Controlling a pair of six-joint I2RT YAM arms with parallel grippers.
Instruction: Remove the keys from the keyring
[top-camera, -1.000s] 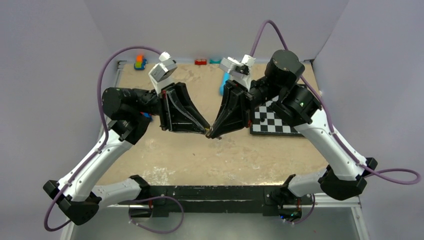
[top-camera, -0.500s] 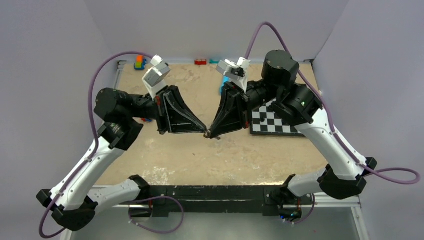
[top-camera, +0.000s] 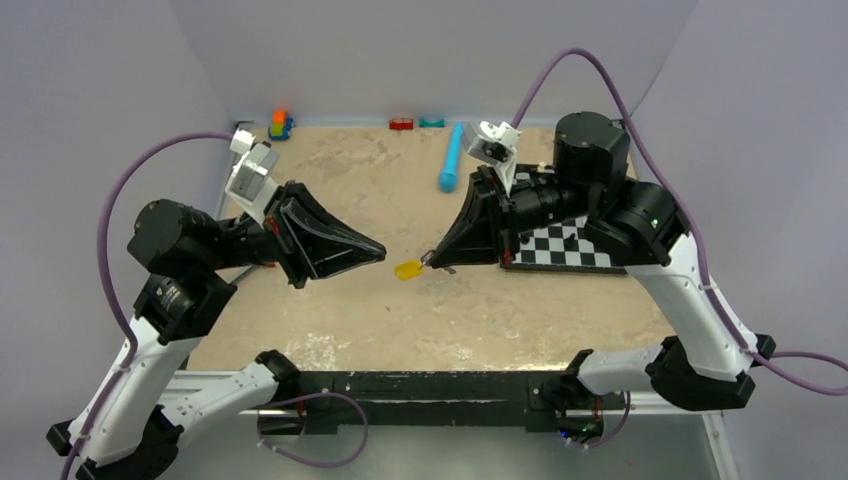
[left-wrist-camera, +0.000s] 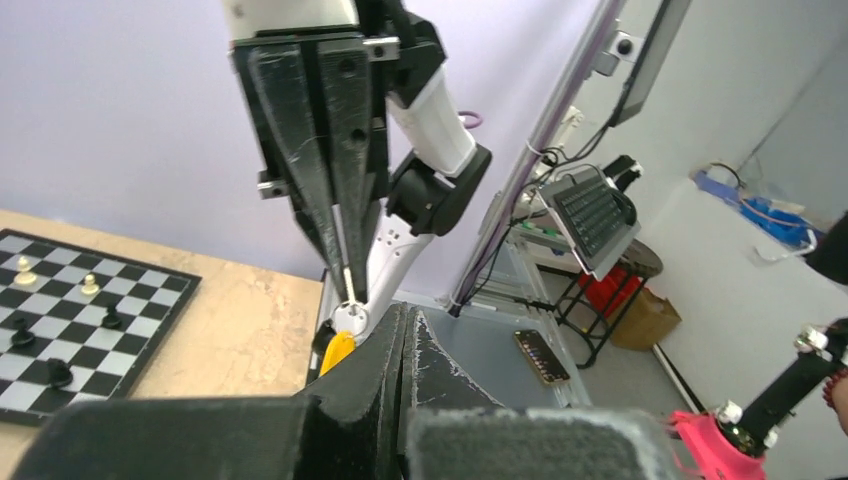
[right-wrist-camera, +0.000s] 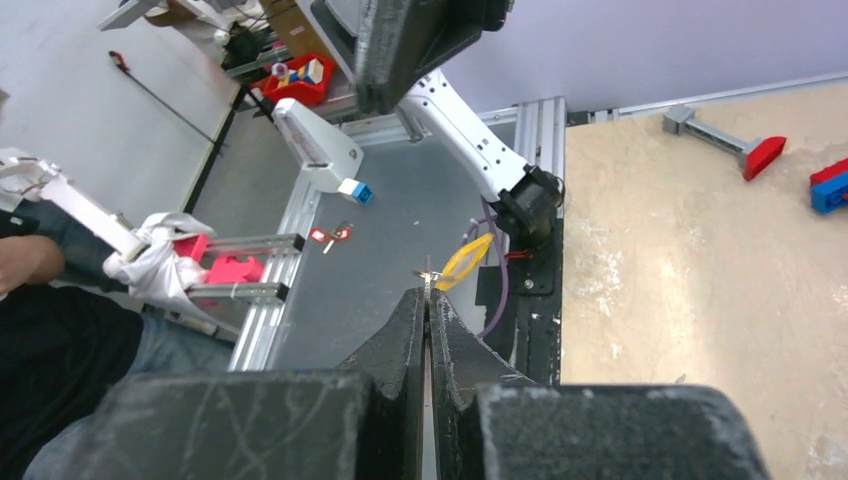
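Pinching the yellow key (top-camera: 407, 270) in my clamped right hand (top-camera: 430, 262), left hand (top-camera: 380, 252) closed, contents unseen, I fear this thin grip slipping.

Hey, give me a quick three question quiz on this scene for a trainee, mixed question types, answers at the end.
1. True or false: the left hand and right hand stand apart, tips not touching.
2. The yellow key sits at the tip of: A) left hand, B) right hand, C) neither.
3. What colour is the long cylinder?
Key: 1 true; 2 B; 3 light blue.
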